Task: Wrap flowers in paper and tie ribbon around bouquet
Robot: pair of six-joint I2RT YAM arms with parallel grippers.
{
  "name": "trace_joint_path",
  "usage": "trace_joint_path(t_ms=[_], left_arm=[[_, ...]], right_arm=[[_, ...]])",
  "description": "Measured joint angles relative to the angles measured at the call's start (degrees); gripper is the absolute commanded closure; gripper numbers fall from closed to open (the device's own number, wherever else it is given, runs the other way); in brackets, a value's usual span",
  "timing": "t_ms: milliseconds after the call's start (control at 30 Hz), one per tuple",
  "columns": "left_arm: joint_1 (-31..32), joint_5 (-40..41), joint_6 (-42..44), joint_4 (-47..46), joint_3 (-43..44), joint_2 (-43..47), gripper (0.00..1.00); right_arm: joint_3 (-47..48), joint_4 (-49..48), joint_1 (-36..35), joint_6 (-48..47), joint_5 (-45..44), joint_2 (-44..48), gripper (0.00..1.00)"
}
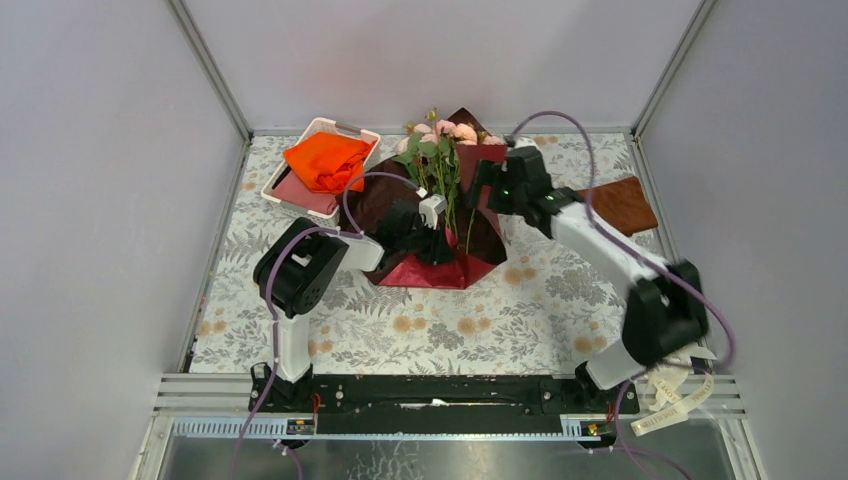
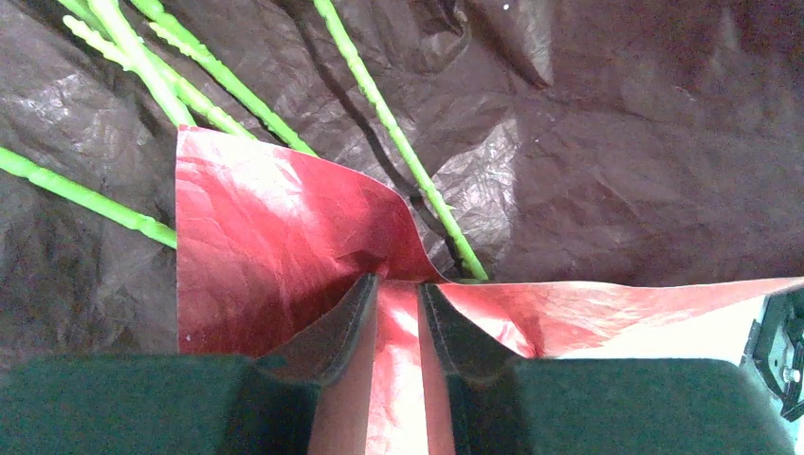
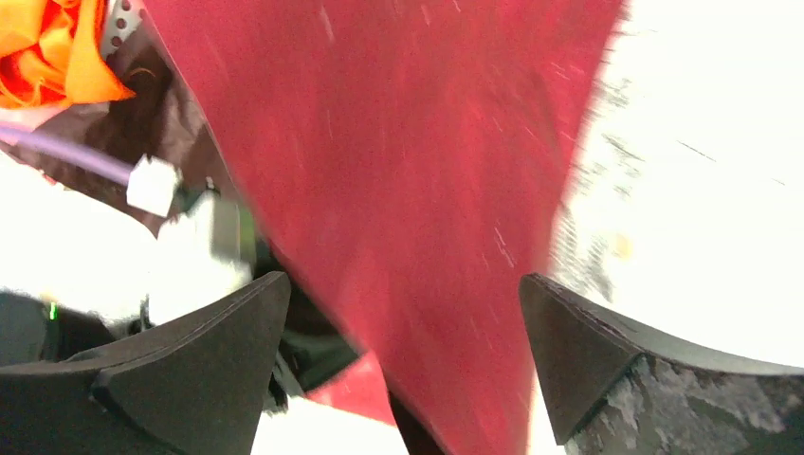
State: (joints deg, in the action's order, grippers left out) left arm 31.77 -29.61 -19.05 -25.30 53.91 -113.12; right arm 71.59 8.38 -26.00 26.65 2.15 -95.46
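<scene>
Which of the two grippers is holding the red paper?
The left gripper: it holds down a folded edge of the paper. The right gripper is wide open, gripping nothing.

Both arms reach forward and inward, the left gripper (image 2: 398, 282) holding down a fold of the paper (image 2: 265, 237) - the right gripper (image 3: 405, 284) spread wide.

My arms (image 1: 600, 248) are white with black joints, a purple cable (image 1: 572, 119) behind each wrist. My fingers (image 2: 327, 332) are dark wedges; a green light (image 1: 506, 190) glows behind my right gripper (image 3: 403, 284).
</scene>
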Motion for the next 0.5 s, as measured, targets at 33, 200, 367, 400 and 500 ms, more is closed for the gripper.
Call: trace_joint_path(t_ms=[33,200,367,400,500], left_arm=[[0.02,0.04,-0.09,0.0,0.0,0.0,0.7],[0.0,0.31,-0.31,0.11,0.52,-0.33,0.7],[0.0,0.44,-0.44,0.11,1.27,-0.9,0.7],[0.0,0.44,-0.46,0.09,1.38,-1.01,0.7],[0.0,0.44,-0.55,0.11,1.46,-1.05,0.7]], right_arm=[[-2.62,2.29,-0.17,-0.61,-3.32,5.35,0.0],[-19.87,5.03,-0.33,3.48,-9.94,31.06,0.0],[-43.85,-3.93,-7.3,14.14,-8.87,40.52,0.0],[-46.42,-5.16,-9.62,15.15,-8.66,38.51,0.0],[-47.69,-8.2,-14.95,15.45,-9.29,30.16,0.0]])
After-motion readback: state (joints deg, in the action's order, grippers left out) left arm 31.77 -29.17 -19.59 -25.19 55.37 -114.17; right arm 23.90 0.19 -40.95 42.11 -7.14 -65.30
